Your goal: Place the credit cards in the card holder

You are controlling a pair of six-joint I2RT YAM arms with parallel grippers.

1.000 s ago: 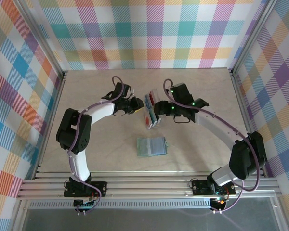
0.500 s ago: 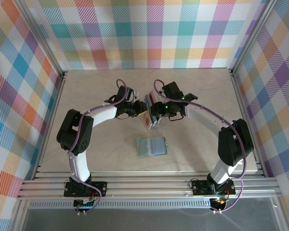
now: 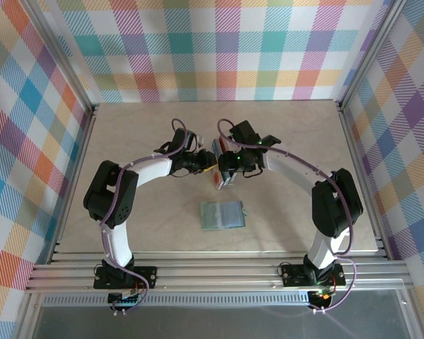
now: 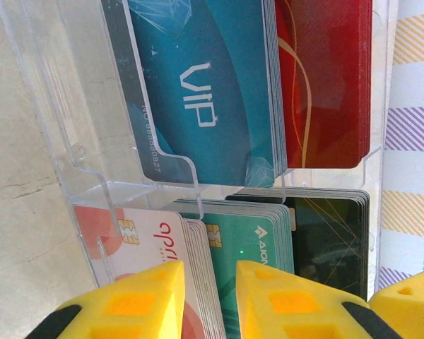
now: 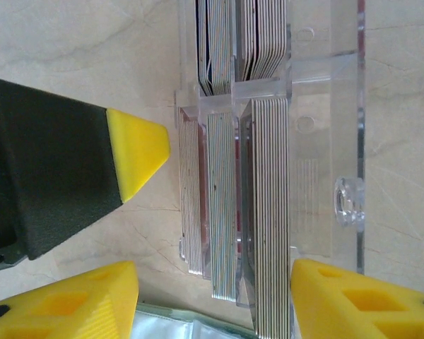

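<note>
left end effector (image 4: 208, 282) sits narrowly open just short of credit cards (image 4: 198, 106) in the clear tray (image 5: 325, 212), holding nothing. right end effector (image 5: 212, 282) is open astride it. card holder (image 3: 222, 215) lies apart on the tabletop (image 3: 141, 212).

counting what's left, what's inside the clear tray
The clear tray holds stacks: teal VIP cards, red cards, white-and-red cards, green cards, black cards. Only each front face shows; cards behind are covered, so uncountable.

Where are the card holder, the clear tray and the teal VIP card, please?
card holder (image 3: 222, 215): top external view, middle of its face.
clear tray (image 5: 325, 176): right wrist view, its bare side panel.
teal VIP card (image 4: 198, 92): left wrist view, on the lettering.
</note>
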